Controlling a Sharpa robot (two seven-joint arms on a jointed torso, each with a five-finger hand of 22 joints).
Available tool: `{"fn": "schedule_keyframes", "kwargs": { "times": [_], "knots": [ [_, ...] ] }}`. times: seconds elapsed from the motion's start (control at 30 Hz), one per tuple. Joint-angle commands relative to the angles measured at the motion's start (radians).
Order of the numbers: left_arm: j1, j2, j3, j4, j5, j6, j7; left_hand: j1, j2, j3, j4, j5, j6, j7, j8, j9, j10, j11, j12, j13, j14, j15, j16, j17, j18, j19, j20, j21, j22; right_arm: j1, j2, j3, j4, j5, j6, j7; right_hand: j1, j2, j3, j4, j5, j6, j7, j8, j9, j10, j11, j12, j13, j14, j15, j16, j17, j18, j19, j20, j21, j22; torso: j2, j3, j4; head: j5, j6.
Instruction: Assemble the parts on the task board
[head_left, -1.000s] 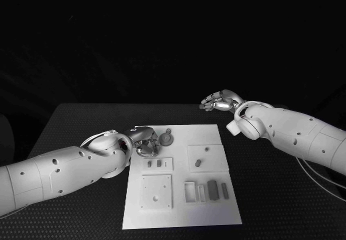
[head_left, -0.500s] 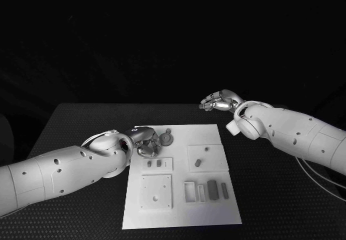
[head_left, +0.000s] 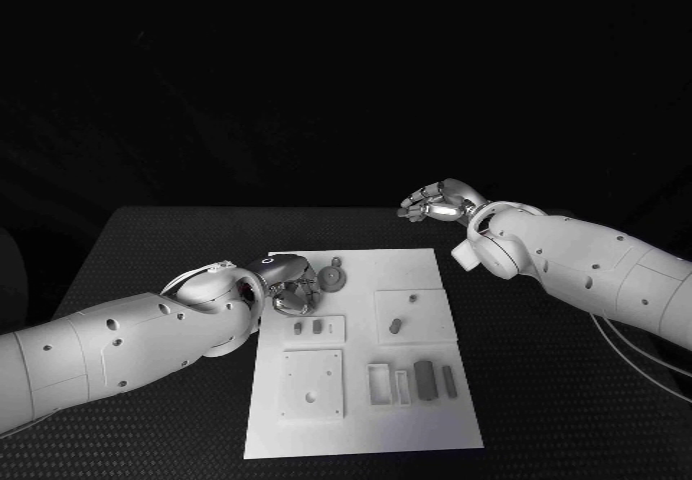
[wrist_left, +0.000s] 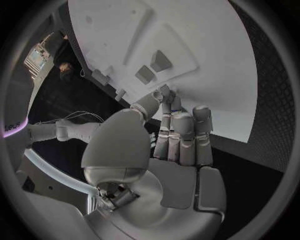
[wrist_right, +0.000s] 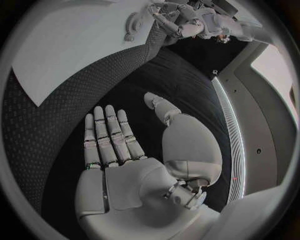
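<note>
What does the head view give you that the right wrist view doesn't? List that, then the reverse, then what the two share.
Head view: the square plates and the row of grey parts on the near half of the task board.
Right wrist view: the palm of the right hand, fingers apart and holding nothing, with the black table beyond it.
Both: the board's far end, the left hand at its corner, and the round toothed part beside that hand.

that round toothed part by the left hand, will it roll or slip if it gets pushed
The round toothed part lies flat on the task board, so it would probably slide rather than roll. The board looks smooth, so a light push may send it skidding. Set on edge, it would likely roll. The left hand is right beside it.
</note>
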Motion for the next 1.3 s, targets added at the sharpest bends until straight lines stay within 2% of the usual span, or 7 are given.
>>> {"fn": "schedule_keyframes", "kwargs": {
  "times": [0.03,0.13,0.23,0.4,0.73,1.3],
  "knots": [
    [-0.01,-0.001,-0.008,-0.006,0.019,0.024,-0.013,-0.001,0.007,0.005,0.0,0.008,0.001,0.001,0.0,0.001,0.095,0.02,0.0,0.0,-0.007,-0.01,-0.001,-0.001,0.005,0.002,-0.049,0.0,0.009,0.0,0.0,0.0,0.001,-0.001,0.008,0.01,-0.004,0.007,-0.002,0.003,0.007,-0.006,0.019,0.005,-0.001,0.008,0.0,-0.003,0.001,-0.004,0.004,-0.006,-0.002,-0.015,-0.006,-0.002,-0.005,0.001,0.0,-0.0006,-0.0001,0.0,0.001],
    [-0.01,-0.003,-0.008,-0.007,0.028,0.016,-0.009,-0.001,0.007,0.005,0.0,0.008,0.001,0.001,0.0,0.001,0.095,0.021,0.0,0.0,-0.007,-0.01,-0.001,-0.001,0.005,0.001,-0.049,-0.001,0.009,0.0,-0.001,0.0,0.001,-0.001,0.008,0.01,-0.004,0.007,-0.002,0.003,0.007,-0.006,0.019,0.005,-0.001,0.008,0.0,-0.003,0.001,-0.004,0.004,-0.006,-0.002,-0.015,-0.006,-0.002,-0.005,0.001,0.0,0.0002,-0.0004,0.0,0.001],
    [-0.01,-0.004,-0.008,-0.006,0.033,0.011,-0.007,0.0,-0.01,0.005,0.001,0.014,-0.026,0.008,-0.015,-0.006,0.063,0.031,-0.02,-0.007,-0.013,0.0,-0.007,-0.004,0.003,-0.004,-0.046,-0.004,0.008,0.0,-0.001,0.0,0.001,-0.001,0.008,0.01,-0.004,0.007,-0.002,0.003,0.007,-0.006,0.019,0.005,-0.001,0.008,0.0,-0.003,0.001,-0.004,0.004,-0.006,-0.002,-0.015,-0.006,-0.002,-0.005,0.001,0.0,0.0002,0.0,0.0,0.001],
    [-0.01,-0.006,-0.008,-0.005,0.038,0.007,-0.005,0.002,-0.023,0.003,0.002,0.011,-0.046,0.011,-0.026,-0.011,0.039,0.042,-0.036,-0.011,-0.016,0.01,-0.008,-0.005,0.003,-0.007,-0.038,-0.005,0.008,0.0,-0.002,0.0,0.001,-0.001,0.008,0.01,-0.004,0.007,-0.002,0.003,0.007,-0.007,0.019,0.005,-0.001,0.008,0.0,-0.003,0.001,-0.004,0.004,-0.006,-0.002,-0.015,-0.006,-0.002,-0.005,0.001,0.0,0.0002,0.0002,-0.001,0.001],
    [-0.011,-0.009,-0.008,-0.004,0.05,-0.01,-0.004,0.001,-0.044,-0.005,0.001,0.011,-0.096,0.004,-0.051,-0.025,0.006,0.058,-0.058,-0.018,-0.019,0.026,-0.006,-0.005,0.013,-0.008,-0.023,-0.005,0.008,0.0,-0.002,0.0,0.001,-0.001,0.008,0.01,-0.004,0.006,-0.002,0.003,0.007,-0.007,0.02,0.005,-0.001,0.007,0.0,-0.003,0.001,-0.004,0.004,-0.006,-0.002,-0.015,-0.006,-0.002,-0.005,0.001,0.0,0.0003,-0.0004,0.0,0.001],
    [-0.013,-0.017,-0.008,-0.002,0.051,-0.037,-0.002,0.004,-0.051,-0.008,0.002,0.011,-0.094,0.008,-0.045,-0.027,-0.016,0.066,-0.061,-0.02,-0.018,0.034,-0.004,-0.005,0.022,-0.004,-0.015,-0.004,0.007,0.0,-0.003,0.0,0.0,-0.001,0.007,0.01,-0.004,0.006,-0.002,0.003,0.007,-0.007,0.02,0.005,-0.002,0.007,0.0,-0.003,0.001,-0.004,0.004,-0.006,-0.002,-0.016,-0.006,-0.002,-0.005,0.001,0.0,0.0,0.0001,0.0,0.0]
  ]
}}
